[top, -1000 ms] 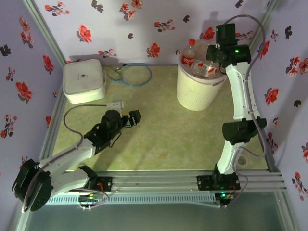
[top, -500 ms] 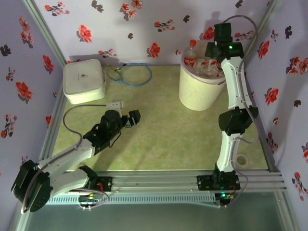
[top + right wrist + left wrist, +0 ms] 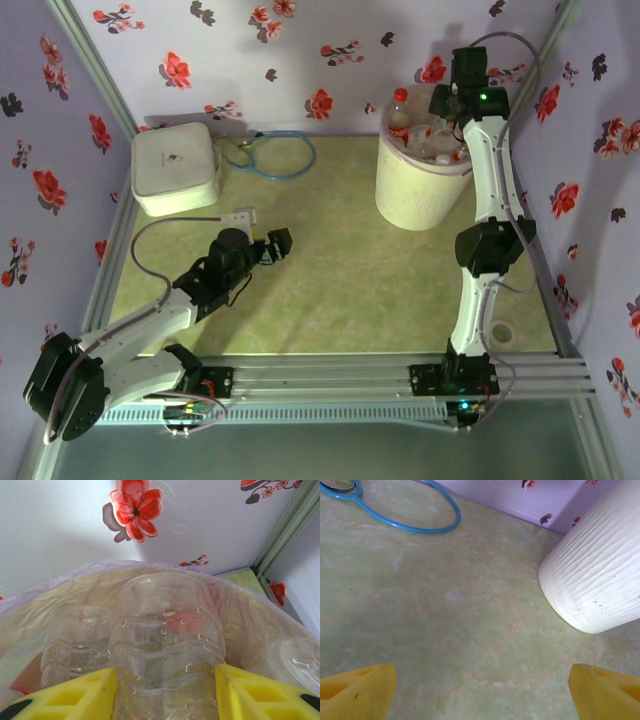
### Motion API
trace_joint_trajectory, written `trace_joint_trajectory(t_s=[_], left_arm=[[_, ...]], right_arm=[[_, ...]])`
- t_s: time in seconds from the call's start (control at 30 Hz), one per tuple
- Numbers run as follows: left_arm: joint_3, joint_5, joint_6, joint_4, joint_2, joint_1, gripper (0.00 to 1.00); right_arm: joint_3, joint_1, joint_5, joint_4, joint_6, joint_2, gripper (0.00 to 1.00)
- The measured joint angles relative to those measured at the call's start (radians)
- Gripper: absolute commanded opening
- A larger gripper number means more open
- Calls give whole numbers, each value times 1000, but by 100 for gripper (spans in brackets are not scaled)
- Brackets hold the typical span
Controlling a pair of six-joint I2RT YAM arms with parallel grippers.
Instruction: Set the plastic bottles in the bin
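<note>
Bottle (image 3: 167, 630) in the right gripper (image 3: 165, 682) is clear, thin and ribbed: probably light, slick and easily crushed, best held across its ribs. The fingers pinch it there, part-closed, over the bin (image 3: 415, 195) of bottles (image 3: 412, 135). The left gripper (image 3: 480, 692) gapes wide, empty.

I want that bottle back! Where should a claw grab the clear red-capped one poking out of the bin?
Probably its neck, just under the cap, coming straight down from above. The clear red-capped plastic bottle stands cap-up in the tall cream-white round bin, so its body is sunk inside.
</note>
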Motion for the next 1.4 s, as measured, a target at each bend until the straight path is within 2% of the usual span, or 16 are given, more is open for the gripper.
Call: trace_joint_trajectory(t_s=[0.27, 0.43, 0.63, 0.77, 0.87, 1.07, 1.4], left_arm=[[0, 0, 0, 0, -2, 0, 89], [-2, 0, 0, -3, -26, 0, 90], [-8, -2, 0, -15, -61, 0, 89], [-16, -5, 0, -26, -69, 0, 89], [-18, -6, 0, -36, -75, 0, 89], [-18, -13, 0, -38, -93, 1, 89], [-18, -17, 0, -56, -84, 5, 90]], right_arm=[[-217, 23, -25, 145, 5, -97, 52], [-327, 73, -104, 246, 17, -156, 52], [-367, 157, -235, 299, 38, -173, 52], [-369, 217, -303, 308, 45, -172, 53], [-363, 261, -332, 304, 51, -172, 59], [-301, 304, -279, 233, 52, -159, 66], [-52, 318, -199, 3, 25, -90, 72]])
